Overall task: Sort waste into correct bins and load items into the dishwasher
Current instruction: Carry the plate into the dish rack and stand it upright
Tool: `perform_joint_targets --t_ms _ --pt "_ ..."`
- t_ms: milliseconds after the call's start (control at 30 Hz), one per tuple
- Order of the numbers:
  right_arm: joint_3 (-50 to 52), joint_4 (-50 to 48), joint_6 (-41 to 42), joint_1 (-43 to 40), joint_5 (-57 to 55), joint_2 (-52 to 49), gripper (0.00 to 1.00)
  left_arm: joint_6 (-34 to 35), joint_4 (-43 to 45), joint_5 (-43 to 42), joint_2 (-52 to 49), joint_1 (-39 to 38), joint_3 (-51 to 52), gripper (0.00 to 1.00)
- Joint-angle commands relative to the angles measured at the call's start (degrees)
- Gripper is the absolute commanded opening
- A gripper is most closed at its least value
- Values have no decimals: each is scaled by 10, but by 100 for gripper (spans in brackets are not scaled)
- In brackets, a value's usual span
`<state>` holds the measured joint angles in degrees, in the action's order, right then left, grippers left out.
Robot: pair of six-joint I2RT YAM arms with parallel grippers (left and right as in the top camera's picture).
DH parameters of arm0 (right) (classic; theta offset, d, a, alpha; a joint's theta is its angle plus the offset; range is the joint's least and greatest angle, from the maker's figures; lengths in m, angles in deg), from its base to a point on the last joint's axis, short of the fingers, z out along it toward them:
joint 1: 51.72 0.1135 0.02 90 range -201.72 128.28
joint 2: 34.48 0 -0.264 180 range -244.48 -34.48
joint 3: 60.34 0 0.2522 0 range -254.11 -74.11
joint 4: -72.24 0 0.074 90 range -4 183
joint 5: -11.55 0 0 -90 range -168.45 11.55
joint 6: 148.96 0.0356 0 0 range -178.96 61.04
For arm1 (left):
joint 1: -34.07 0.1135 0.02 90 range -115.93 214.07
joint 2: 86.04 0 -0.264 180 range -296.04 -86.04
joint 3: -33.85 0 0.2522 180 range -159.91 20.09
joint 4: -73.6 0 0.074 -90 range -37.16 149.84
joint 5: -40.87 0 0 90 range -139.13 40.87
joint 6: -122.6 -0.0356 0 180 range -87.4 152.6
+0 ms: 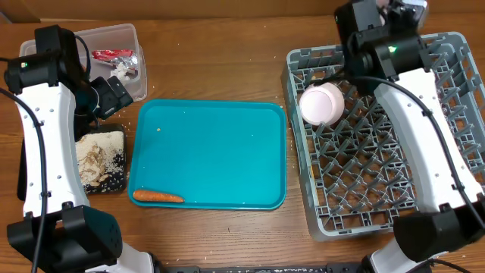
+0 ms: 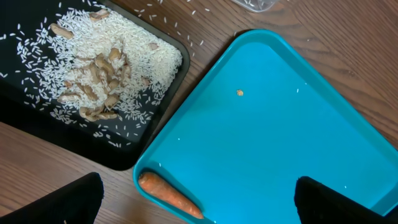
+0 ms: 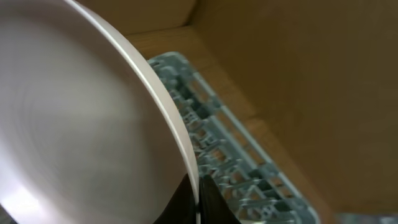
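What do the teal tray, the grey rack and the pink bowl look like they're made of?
Teal tray: likely plastic, smooth with a soft sheen and rounded moulded corners. Grey rack: moulded plastic, matt lattice of pegs. Pink bowl: plastic or glazed ceramic; smooth, thin rim, can't tell which.

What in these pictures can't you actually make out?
- Right gripper: right wrist view, cut off by the bottom edge and crowded by the bowl; its grip is unclear.
- Clear bin: overhead, the left arm hides part of its contents.
- Orange speck on the teal tray: left wrist view, too small to identify.
- Dish rack: overhead, the right arm covers its right side.
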<state>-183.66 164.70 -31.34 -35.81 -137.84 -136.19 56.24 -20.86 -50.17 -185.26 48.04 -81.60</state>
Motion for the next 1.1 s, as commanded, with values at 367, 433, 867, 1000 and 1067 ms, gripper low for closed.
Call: perform_joint_targets --t_ms 367,433,867,1000,1067 --pt "231 -54 115 -9 -53 -10 4 -9 1 0 2 -1 -8 100" --pt "243 -59 116 -5 -21 -10 4 -9 0 0 2 -1 -8 100" --pt "244 -83 116 101 162 -9 77 -7 -1 -1 2 -1 -8 100" --pt "243 -84 117 104 182 3 85 -7 -3 -1 2 -1 -8 100" --pt "238 -85 116 100 211 20 87 -7 -5 -1 2 -1 -8 100"
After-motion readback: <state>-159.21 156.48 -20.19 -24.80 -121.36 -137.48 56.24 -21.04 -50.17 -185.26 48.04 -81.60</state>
